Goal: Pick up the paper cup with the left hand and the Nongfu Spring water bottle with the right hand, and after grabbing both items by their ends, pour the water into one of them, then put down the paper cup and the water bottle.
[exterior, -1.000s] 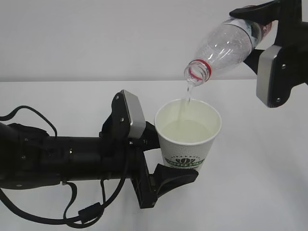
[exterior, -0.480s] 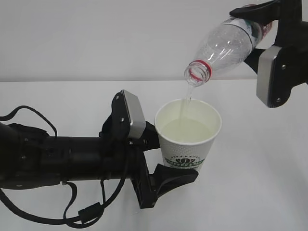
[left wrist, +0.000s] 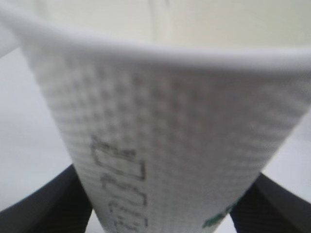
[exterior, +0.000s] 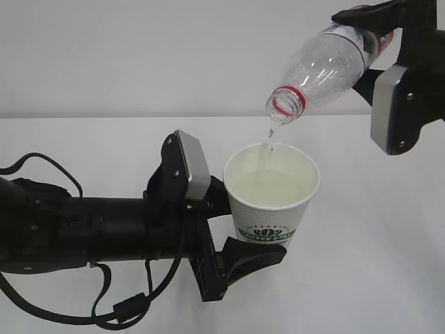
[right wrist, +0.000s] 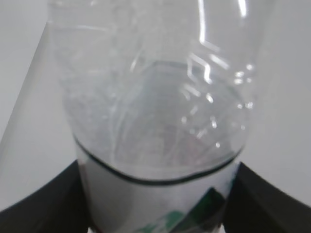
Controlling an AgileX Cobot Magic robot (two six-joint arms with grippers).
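Next to nothing changed against the frames of a second and half a second back; same tilt of the Nongfu Spring water bottle [exterior: 327, 66], same place for the paper cup [exterior: 272, 198], both arms unmoved; only the thin thread of water [exterior: 268, 147] from the neck looking a touch slimmer.

Counted: one cup, one bottle, two arms, two pincers, one stream.

Left hand [exterior: 229, 233] reaching in from 9 o'clock, pincer spread wide and clamped round the lower part of the cup, black fingers [left wrist: 43, 206] pressing both flanks in the left wrist view; cup upright, lifted clear of the white table [exterior: 375, 278], pale liquid filling well up inside.

Right hand [exterior: 379, 49] coming in from 2 o'clock of the cup, pincer standing wide and closed on the labelled base end of the bottle [right wrist: 155, 145], dark fingers [right wrist: 39, 204] on either side in the right wrist view; bottle slanted mouth-down toward 7 o'clock, red neck ring just above the cup's far rim at 12 o'clock, apart from it, stream falling inside the rim; bottle mostly drained.

Open table at 3 to 5 o'clock of the cup; far table edge running level behind the cup; black cable [exterior: 104, 306] looping at 7 o'clock beneath the left arm; right hand cropped by the frame edge.
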